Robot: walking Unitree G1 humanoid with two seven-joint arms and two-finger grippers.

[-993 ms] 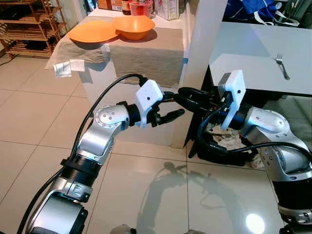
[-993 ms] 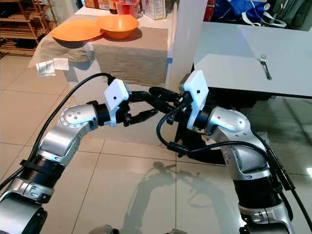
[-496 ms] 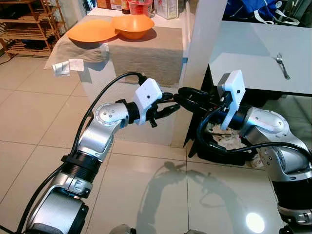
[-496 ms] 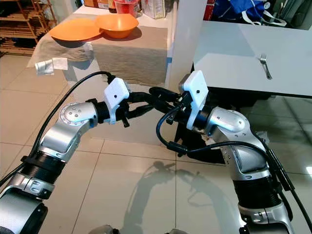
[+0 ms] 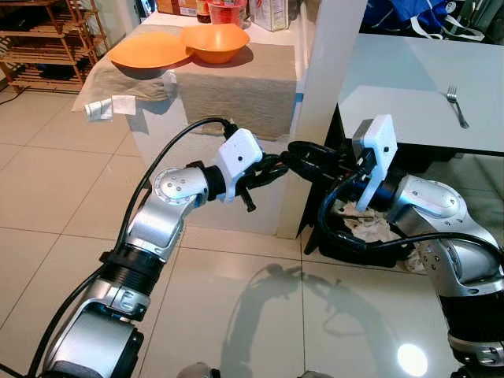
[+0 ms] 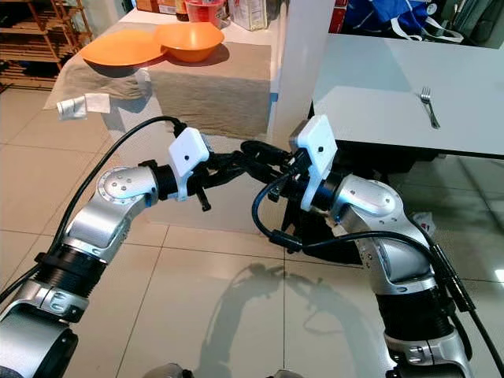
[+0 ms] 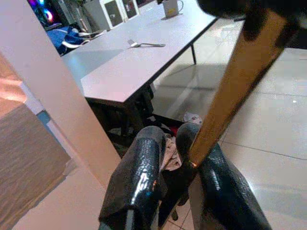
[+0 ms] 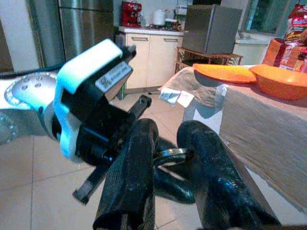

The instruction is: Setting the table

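Up on the cloth-covered counter [image 5: 236, 90] an orange bowl [image 5: 215, 42] sits just beside an orange plate [image 5: 148, 52], the two touching or nearly so; what, if anything, lies inside the bowl cannot be told. Behind them stand a red container [image 5: 228, 11] and some boxes [image 5: 270, 12], too cropped to read. Low on the tiled floor [image 5: 47, 197], under the edge of the grey table [image 6: 409, 94], a dark bin [image 5: 358, 236] holds crumpled white paper. A fork [image 5: 456, 105] lies alone on the grey table, well apart from the orange dishes. A white pillar [image 5: 319, 102] stands between the counter and the table. In front of it the two silver arms are raised and bent inward so that their tips meet at chest height. The left gripper [image 5: 272, 167] points toward the robot's right, and its wrist view shows a shiny metal utensil handle [image 7: 235, 86] running down between its two black fingers [image 7: 139, 177], which press against the handle's lower end. The right gripper [image 5: 303, 153] points back toward the left one; its fingers [image 8: 134, 172] stand slightly apart around the other claw's tip, and whether they clamp anything cannot be told.
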